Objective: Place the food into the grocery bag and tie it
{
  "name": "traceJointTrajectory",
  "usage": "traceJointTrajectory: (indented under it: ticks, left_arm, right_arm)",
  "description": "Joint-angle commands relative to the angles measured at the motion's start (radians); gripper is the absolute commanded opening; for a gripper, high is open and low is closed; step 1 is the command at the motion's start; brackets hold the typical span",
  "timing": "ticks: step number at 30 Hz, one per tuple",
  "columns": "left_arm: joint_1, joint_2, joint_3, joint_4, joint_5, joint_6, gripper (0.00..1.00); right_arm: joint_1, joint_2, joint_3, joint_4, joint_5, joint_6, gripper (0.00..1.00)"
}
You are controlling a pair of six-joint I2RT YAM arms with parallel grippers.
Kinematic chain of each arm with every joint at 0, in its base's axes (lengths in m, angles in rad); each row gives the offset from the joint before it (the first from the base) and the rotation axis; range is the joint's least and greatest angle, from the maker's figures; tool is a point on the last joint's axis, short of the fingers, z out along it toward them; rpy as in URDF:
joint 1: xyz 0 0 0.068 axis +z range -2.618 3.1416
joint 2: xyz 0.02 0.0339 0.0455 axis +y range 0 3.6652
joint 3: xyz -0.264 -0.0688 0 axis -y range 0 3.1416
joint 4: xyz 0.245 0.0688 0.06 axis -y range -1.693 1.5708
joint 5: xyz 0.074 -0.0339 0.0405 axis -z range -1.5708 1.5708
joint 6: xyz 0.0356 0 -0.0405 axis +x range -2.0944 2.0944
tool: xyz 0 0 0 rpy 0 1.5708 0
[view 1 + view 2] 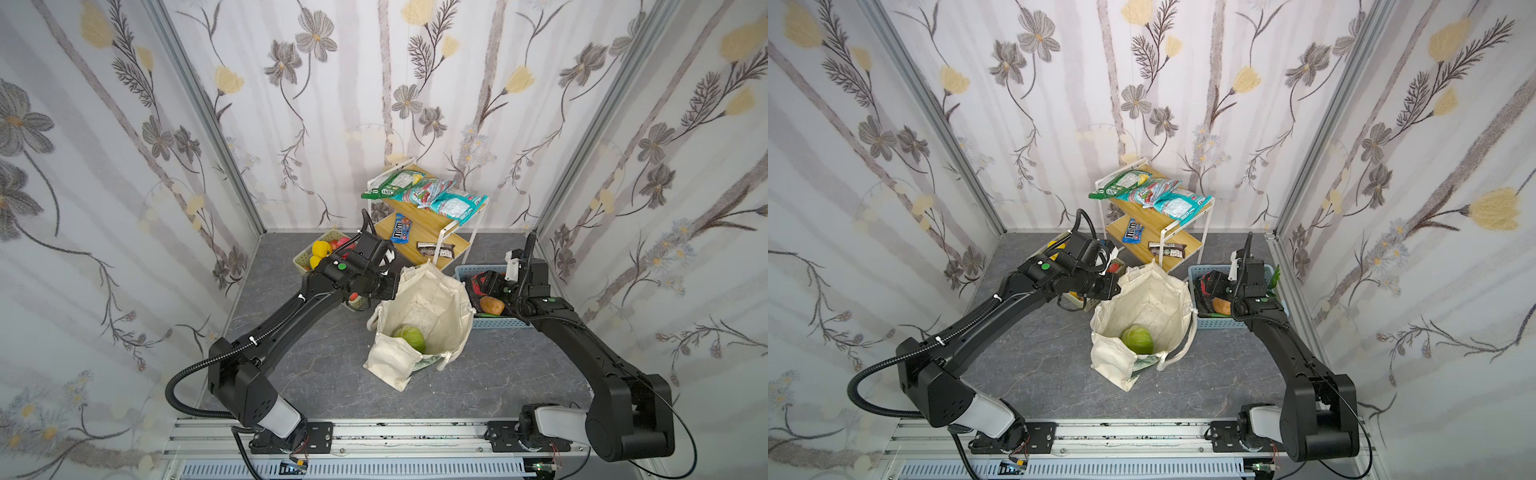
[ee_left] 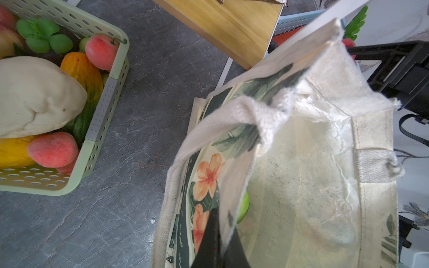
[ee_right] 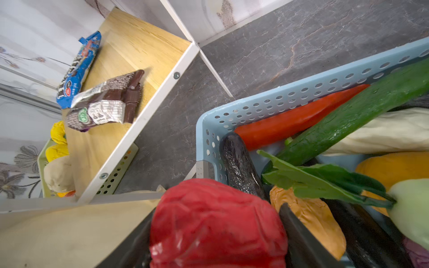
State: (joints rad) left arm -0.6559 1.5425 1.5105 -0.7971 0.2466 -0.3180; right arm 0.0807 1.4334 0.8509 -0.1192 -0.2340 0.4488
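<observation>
Grey marbled tabletop (image 1: 316,374), floral walls. Green basket (image 2: 102,139) of fruit at left. Left gripper (image 1: 395,286), pressed together on the bag (image 1: 432,303) rim, holds the mouth open; a cabbage (image 1: 411,337) lies inside. Right gripper (image 1: 484,286) pinches a pepper (image 3: 216,227) at the blue basket (image 3: 255,109). Step: loading food. Next: carry the pepper across and release it above the mouth.

So the red pepper (image 3: 209,232) at my right pincer (image 3: 217,215) is glossy, wrinkly plastic. Grocery bag (image 2: 329,69) is coarse woven canvas with a crinkly lining, blue basket (image 3: 255,109) smooth matt plastic, shelf (image 3: 139,46) grainy wood on white painted metal, snack packets (image 3: 104,109) shiny foil.
</observation>
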Motion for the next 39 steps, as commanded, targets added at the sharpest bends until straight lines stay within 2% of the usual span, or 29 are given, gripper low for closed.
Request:
traceJointTrajectory:
  ticks: [1,24,39]
  left_arm:
    - [-0.004,0.004,0.013,0.000,-0.003,0.000,0.00]
    - [-0.017,0.023,0.027,0.002,-0.007,-0.004,0.00]
    - [-0.025,0.040,0.045,-0.001,-0.012,-0.003,0.00]
  right_arm:
    - [-0.018,-0.016,0.004,0.053,-0.065,0.030,0.75]
    - [-0.042,-0.181,0.058,0.015,-0.261,0.045,0.74]
    - [0.036,-0.287,0.104,0.009,-0.309,0.075,0.74]
